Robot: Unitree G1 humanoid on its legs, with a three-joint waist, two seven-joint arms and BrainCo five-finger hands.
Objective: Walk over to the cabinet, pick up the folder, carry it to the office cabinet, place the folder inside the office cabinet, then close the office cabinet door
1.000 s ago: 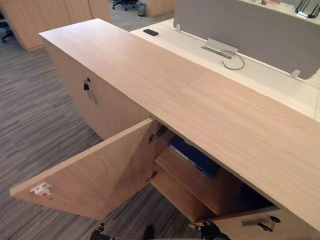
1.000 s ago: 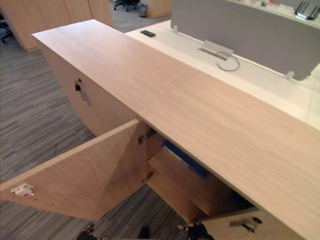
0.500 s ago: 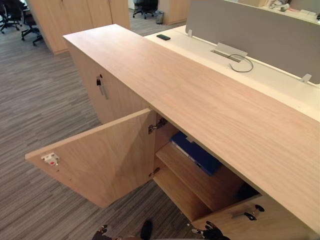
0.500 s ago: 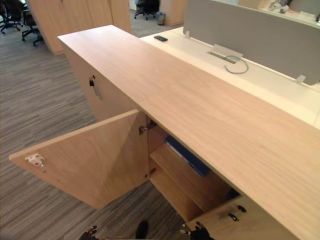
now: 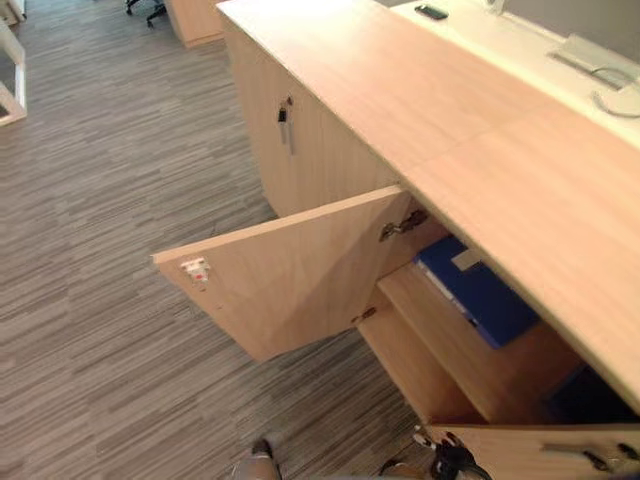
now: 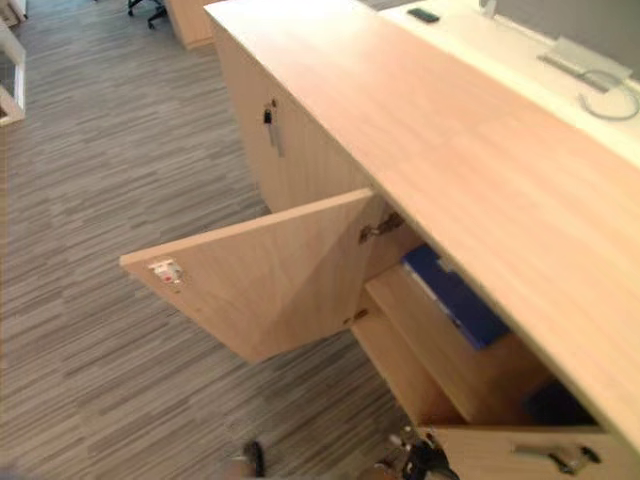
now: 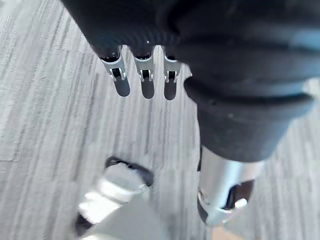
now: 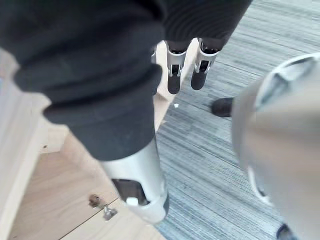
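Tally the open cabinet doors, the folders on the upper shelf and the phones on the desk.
Open doors: 2
Blue folder: 1
Phone: 1
Total: 4

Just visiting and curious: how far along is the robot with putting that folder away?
Done, it seems: the flat blue folder lies on a shelf inside the light wooden cabinet. In hand: nothing; the left robot hand and right robot hand hang open and empty. Left to do: the cabinet's wooden door stands wide open and needs closing.
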